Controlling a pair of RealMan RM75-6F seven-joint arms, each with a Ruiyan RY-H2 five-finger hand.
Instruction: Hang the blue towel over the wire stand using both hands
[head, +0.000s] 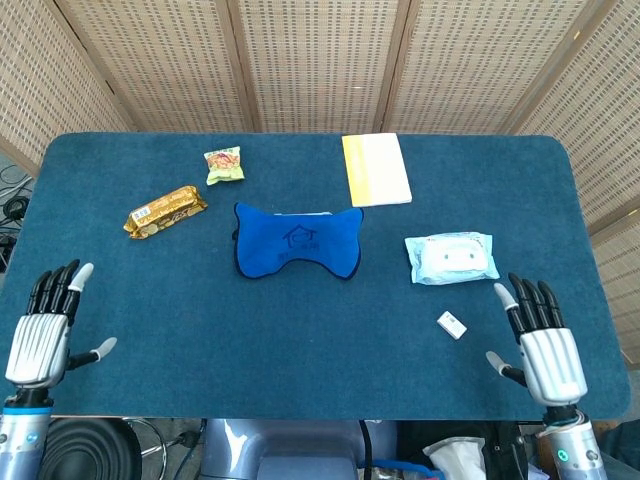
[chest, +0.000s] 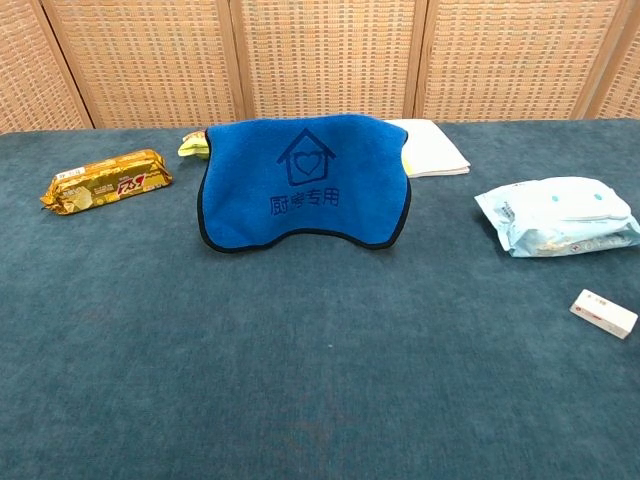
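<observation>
The blue towel (head: 297, 240) with a house print hangs draped over the stand at mid-table; in the chest view the towel (chest: 305, 180) covers the wire stand entirely, so the stand is hidden. My left hand (head: 42, 332) hovers at the near left table edge, fingers spread and empty. My right hand (head: 545, 347) hovers at the near right edge, fingers spread and empty too. Both hands are far from the towel and neither shows in the chest view.
A gold snack bar (head: 165, 210) and a small green packet (head: 224, 165) lie left of the towel. A yellow-white booklet (head: 376, 169) lies behind it. A wet-wipes pack (head: 451, 257) and a small white box (head: 451, 325) lie to the right.
</observation>
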